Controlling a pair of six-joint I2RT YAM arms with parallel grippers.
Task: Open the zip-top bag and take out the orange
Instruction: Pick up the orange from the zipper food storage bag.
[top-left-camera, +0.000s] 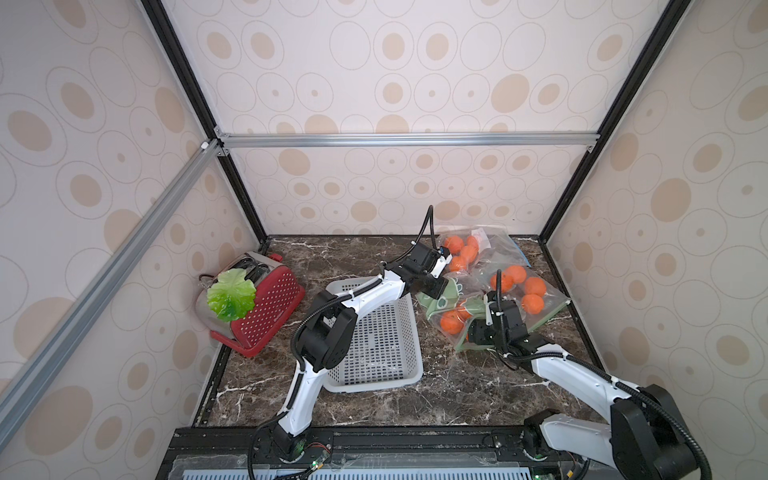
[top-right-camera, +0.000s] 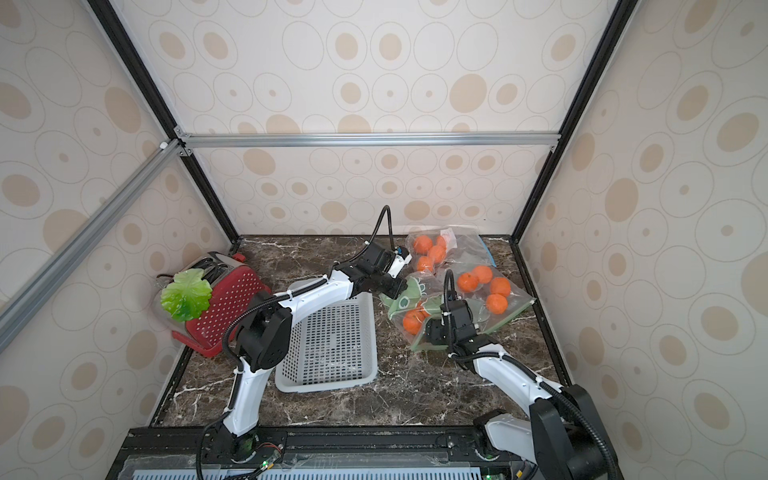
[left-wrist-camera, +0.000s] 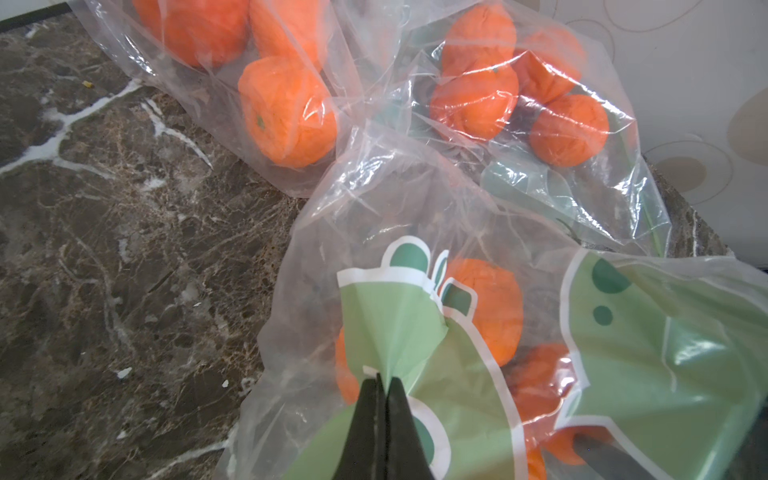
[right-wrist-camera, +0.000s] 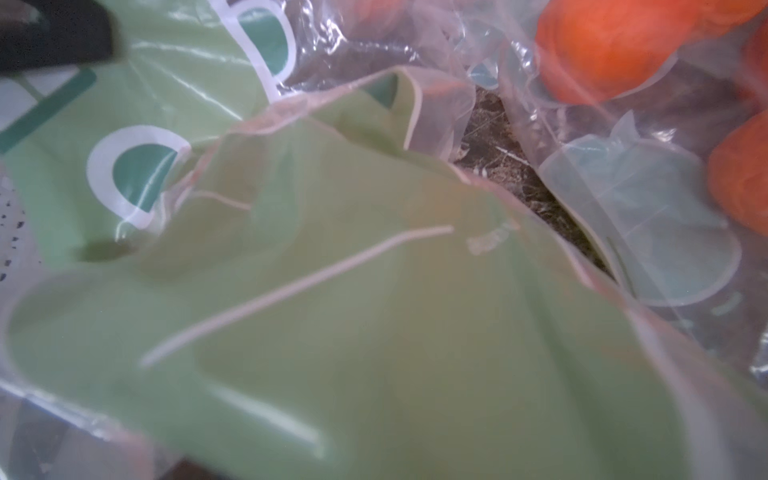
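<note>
The zip-top bag, clear with a green print, lies at the back right of the marble table. It holds several oranges. My left gripper is shut on a pinched fold of the bag's green film, plainly seen in the left wrist view, where an orange shows through the plastic. My right gripper is at the bag's near end. In the right wrist view the green film lies over the lens area and hides its fingers. Both top views show the arms meeting at this bag.
Two more clear bags of oranges lie behind it, one at the back wall and one by the right wall. A white perforated basket sits mid-table under the left arm. A red toaster with a green leaf stands far left.
</note>
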